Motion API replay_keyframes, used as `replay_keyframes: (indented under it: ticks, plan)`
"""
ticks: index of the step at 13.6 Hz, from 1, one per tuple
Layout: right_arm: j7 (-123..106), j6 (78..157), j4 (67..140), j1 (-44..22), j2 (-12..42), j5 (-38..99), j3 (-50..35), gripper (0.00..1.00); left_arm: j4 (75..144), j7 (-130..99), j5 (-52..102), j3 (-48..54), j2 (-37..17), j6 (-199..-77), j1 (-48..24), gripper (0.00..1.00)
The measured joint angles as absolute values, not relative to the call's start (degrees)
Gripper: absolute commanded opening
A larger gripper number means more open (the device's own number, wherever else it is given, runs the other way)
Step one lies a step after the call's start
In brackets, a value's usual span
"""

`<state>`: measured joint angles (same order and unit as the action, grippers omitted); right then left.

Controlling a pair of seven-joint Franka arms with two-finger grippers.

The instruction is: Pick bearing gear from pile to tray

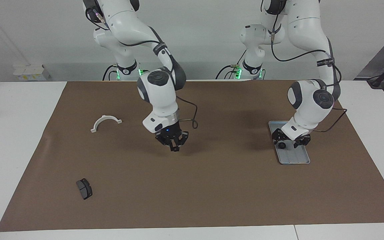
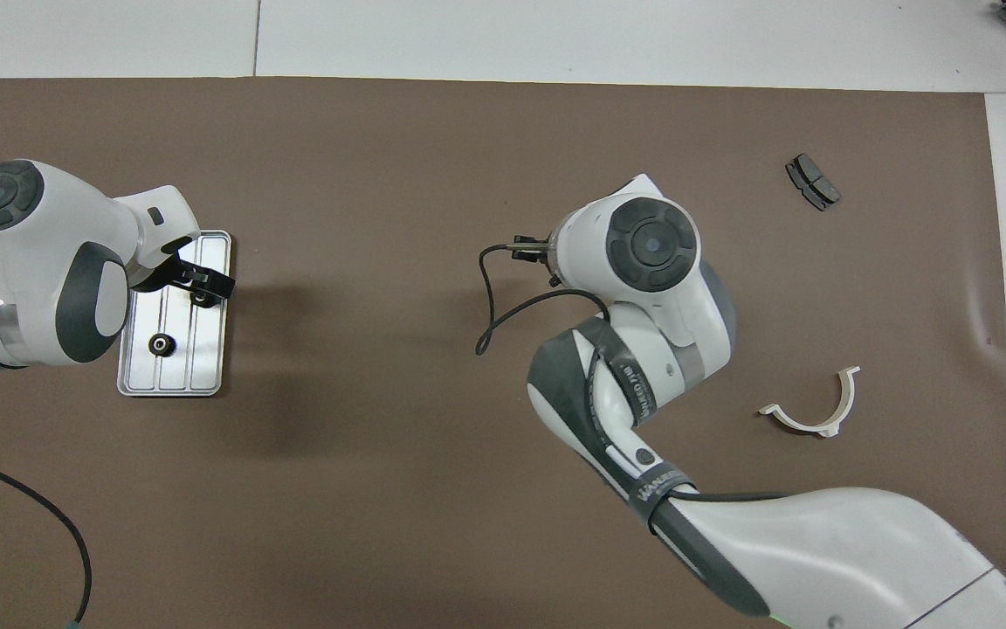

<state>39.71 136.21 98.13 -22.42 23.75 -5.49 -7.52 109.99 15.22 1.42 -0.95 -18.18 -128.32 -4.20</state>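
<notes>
**Gear down on tray, next delivery pending**

Nearest the robots: half-ring [image 1: 106,121] on the mat, toward the right arm's end. Next, the tray [image 1: 295,158] at the left arm's end, with one gear [image 2: 158,345] lying in it. A little farther along the tray, a second gear [image 1: 282,145], directly under the left gripper [image 1: 290,143]; fingers apart, gripping nothing. Over mid-mat, the right gripper [image 1: 174,146], partly closed; cannot tell whether anything sits between the tips. Farthest out, a brake pad [image 1: 84,188], well apart from everything.

Risks: clipping the second gear on lifting away, low fingers being the cause; rolling it over the low rim; crowding both arms over the tray if the right heads there early.
</notes>
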Motion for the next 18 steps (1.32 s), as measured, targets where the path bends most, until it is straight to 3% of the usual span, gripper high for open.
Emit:
replay_keyframes:
  ticks: [7, 8, 9, 10, 14, 18]
  plan:
    - [53.5, 139.3, 97.0, -35.1, 30.2, -13.0, -7.4, 0.02, 107.3, 2.9, 3.6, -0.4, -18.2, -128.6, -9.6, 0.93]
    - [53.7, 140.1, 96.9, -35.8, 31.2, -13.2, -7.4, 0.27, 106.9, 0.7, 3.7, -0.4, -18.2, -128.6, -10.6, 0.92]
    - [53.7, 140.4, 96.9, -36.0, 31.8, -13.3, -7.4, 0.77, 106.7, -1.7, 3.7, -0.3, -18.2, -128.7, -11.8, 0.87]
    - [53.7, 140.4, 96.9, -36.1, 32.0, -13.3, -7.4, 1.0, 106.5, -4.3, 3.7, -0.3, -18.2, -128.9, -13.3, 0.83]
    - [54.3, 139.4, 96.1, -35.5, 31.0, -13.3, -6.9, 1.0, 105.4, -13.3, 3.7, -0.2, -18.4, -131.1, -19.3, 0.76]
    - [52.7, 137.0, 100.5, -29.7, 22.2, -13.4, -6.7, 1.0, 105.3, -19.1, 3.7, -0.2, -18.9, -132.4, -25.2, 0.72]
